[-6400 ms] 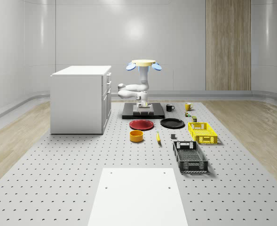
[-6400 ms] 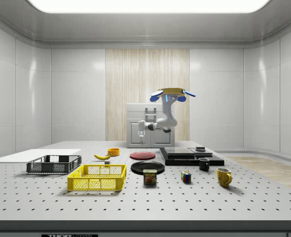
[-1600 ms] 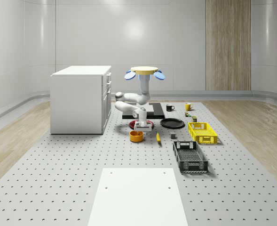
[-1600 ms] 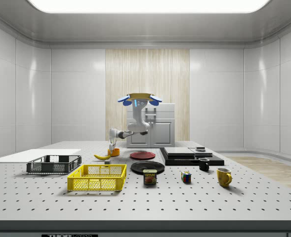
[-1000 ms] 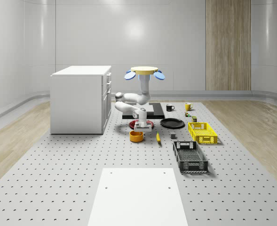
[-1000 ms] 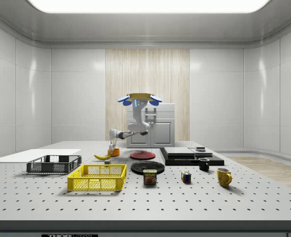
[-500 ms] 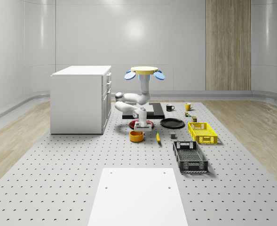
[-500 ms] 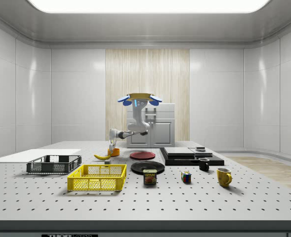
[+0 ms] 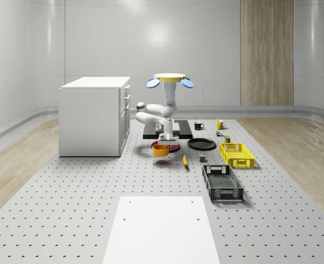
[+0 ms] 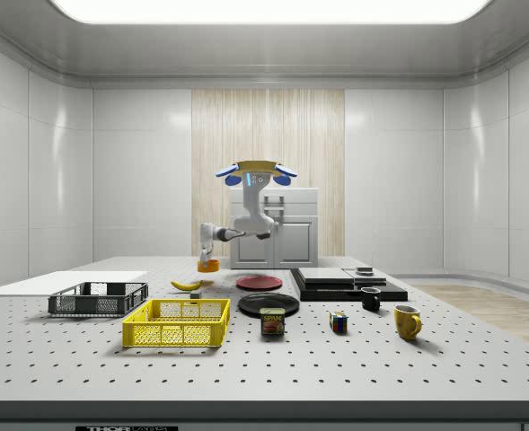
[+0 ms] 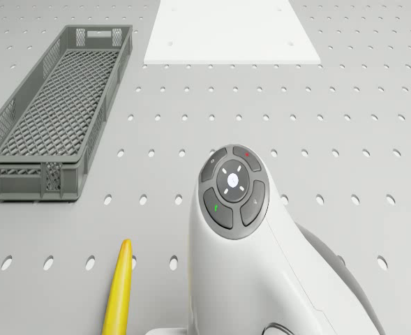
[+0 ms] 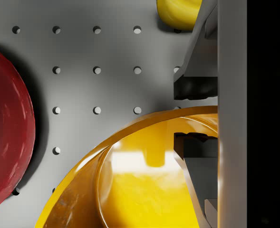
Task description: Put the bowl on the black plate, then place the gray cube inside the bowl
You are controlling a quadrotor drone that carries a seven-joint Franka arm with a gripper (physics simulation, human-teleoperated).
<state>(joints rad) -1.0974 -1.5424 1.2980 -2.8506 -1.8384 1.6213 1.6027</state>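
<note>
We see the yellow-topped quadrotor drone [image 9: 170,77] hovering above the grey perforated worktop [image 9: 95,187], over its far middle part near the white cabinet [image 9: 94,115], with its white arm bent down toward the worktop. The two-finger gripper [image 12: 195,116] is clenched on the rim of the round orange-yellow bowl [image 9: 161,150], one finger [image 12: 197,152] inside and one outside, and the bowl seems to hang a little above the worktop, just beside the round red plate [image 9: 169,145]. The round black plate [image 9: 202,144] lies near, beside the red one, and the small gray cube [image 9: 203,160] rests on the worktop between the black plate and the dark mesh crate [image 9: 222,182], with the yellow banana [image 9: 185,160] close to it.
</note>
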